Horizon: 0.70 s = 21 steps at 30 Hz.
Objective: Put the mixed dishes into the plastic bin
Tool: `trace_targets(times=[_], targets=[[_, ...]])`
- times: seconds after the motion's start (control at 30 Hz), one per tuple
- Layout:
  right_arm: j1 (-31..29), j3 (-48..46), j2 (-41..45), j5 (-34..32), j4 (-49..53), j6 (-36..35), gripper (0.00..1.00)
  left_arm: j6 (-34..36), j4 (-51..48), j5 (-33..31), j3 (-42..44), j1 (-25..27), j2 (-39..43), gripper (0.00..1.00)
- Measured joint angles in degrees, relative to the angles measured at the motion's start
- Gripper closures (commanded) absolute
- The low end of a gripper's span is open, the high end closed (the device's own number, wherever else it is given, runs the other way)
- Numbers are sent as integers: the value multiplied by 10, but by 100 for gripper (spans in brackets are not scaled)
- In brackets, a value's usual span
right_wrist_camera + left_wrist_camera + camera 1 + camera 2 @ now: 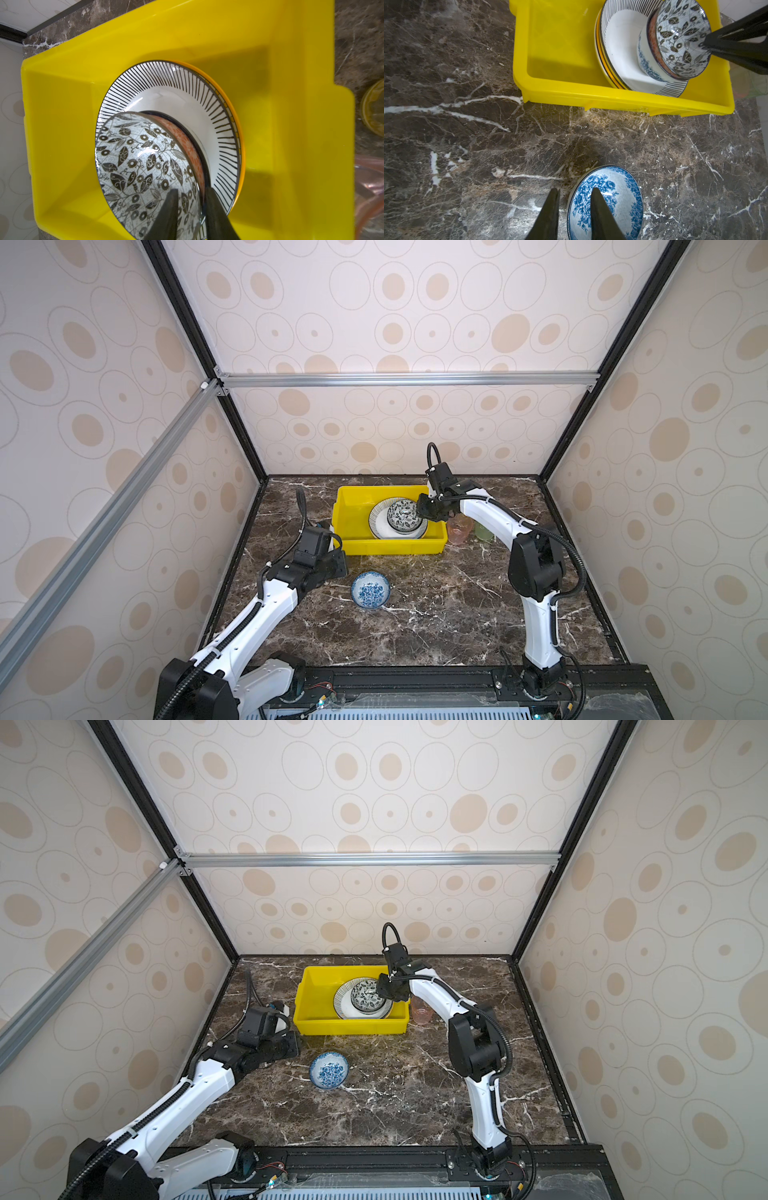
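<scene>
L gripper [575,188]: jaws narrow, still above and short of blue-floral bowl [623,199] on table [467,124], moving to it | R gripper [190,189]: jaws slightly parted round b/w bowl [135,162] rim; bowl nested on stack [187,97] in yellow bin [301,104], prob. to save room

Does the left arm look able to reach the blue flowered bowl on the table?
Probably yes: the left gripper is part open above and beside the blue-floral bowl, nothing blocking.
</scene>
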<state>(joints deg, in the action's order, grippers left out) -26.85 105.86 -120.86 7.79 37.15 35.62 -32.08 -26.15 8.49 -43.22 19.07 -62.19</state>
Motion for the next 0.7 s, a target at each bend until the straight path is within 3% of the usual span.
trace_targets(times=[0.3, 0.7], targets=[[0, -19, 22, 2, 2, -1, 64, -1, 0, 6, 17, 0, 0, 71], [-1, -76, 106, 3, -1, -8, 62, -1, 0, 16, 36, 0, -3, 68]])
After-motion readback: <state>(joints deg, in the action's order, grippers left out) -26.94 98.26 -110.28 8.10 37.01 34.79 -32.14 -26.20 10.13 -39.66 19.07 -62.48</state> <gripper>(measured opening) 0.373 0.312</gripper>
